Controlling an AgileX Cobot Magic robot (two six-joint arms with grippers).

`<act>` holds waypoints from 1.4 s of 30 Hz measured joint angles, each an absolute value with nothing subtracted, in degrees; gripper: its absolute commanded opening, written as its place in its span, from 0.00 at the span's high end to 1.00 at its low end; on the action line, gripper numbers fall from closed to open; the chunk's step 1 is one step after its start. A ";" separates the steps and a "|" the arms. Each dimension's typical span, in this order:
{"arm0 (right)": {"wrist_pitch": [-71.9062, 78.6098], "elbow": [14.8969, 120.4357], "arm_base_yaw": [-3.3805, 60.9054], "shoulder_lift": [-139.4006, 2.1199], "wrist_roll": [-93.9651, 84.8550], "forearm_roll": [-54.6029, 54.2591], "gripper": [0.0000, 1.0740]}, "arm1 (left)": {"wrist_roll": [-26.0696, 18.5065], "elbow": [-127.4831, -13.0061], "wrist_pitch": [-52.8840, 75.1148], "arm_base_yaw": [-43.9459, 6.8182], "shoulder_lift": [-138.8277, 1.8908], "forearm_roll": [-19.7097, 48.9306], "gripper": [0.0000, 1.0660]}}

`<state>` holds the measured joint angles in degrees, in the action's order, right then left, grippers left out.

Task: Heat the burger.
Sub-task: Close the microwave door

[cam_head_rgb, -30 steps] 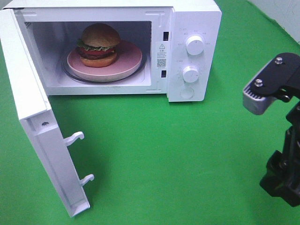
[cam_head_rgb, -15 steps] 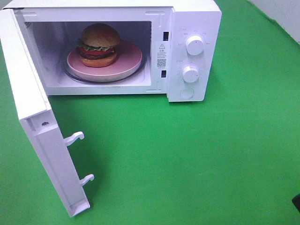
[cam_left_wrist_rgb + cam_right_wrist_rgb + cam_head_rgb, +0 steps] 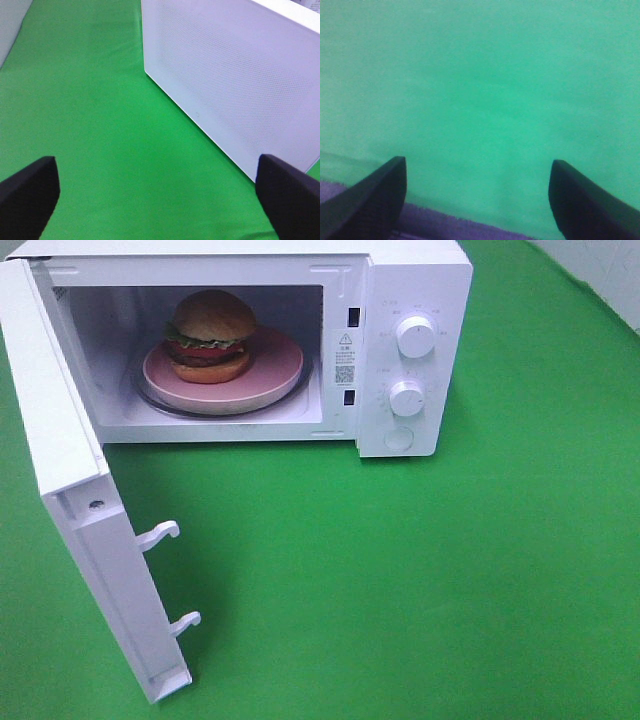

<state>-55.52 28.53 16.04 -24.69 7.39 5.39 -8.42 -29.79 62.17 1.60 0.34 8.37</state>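
Note:
The burger [image 3: 209,337], with a golden-brown bun, lettuce and tomato, sits on a round pink plate [image 3: 275,365] inside the white microwave [image 3: 415,280]. The microwave door [image 3: 80,500] stands wide open, swung toward the front left. Neither arm shows in the exterior high view. In the left wrist view my left gripper [image 3: 157,197] is open, its dark fingertips [image 3: 27,192] wide apart over green cloth, with the door's perforated outer face [image 3: 230,85] just ahead. In the right wrist view my right gripper [image 3: 477,200] is open over bare green cloth, holding nothing.
Two white knobs [image 3: 415,337] and a round button [image 3: 399,438] sit on the microwave's right panel. Two latch hooks [image 3: 160,533] stick out of the door's edge. Green cloth [image 3: 420,580] covers the table; a purple strip [image 3: 445,227] shows at its edge in the right wrist view.
My right arm, visible at the right edge a second ago, has withdrawn out of the exterior high view. The burger, plate and door have not moved.

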 measured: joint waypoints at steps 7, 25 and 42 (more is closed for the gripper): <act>-55.52 28.53 11.23 -13.29 7.39 5.33 0.30 | -8.42 -29.79 62.17 1.60 0.34 8.37 0.06; -55.58 28.53 5.84 0.23 7.39 5.21 0.31 | -8.42 -29.79 62.17 1.60 0.34 8.37 0.06; -55.58 28.53 5.84 0.23 7.39 5.21 0.31 | -8.42 -29.79 62.17 1.60 0.34 8.37 0.06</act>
<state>-55.58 28.53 5.84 0.23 7.39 5.21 -8.42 -29.79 62.17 1.60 0.34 8.37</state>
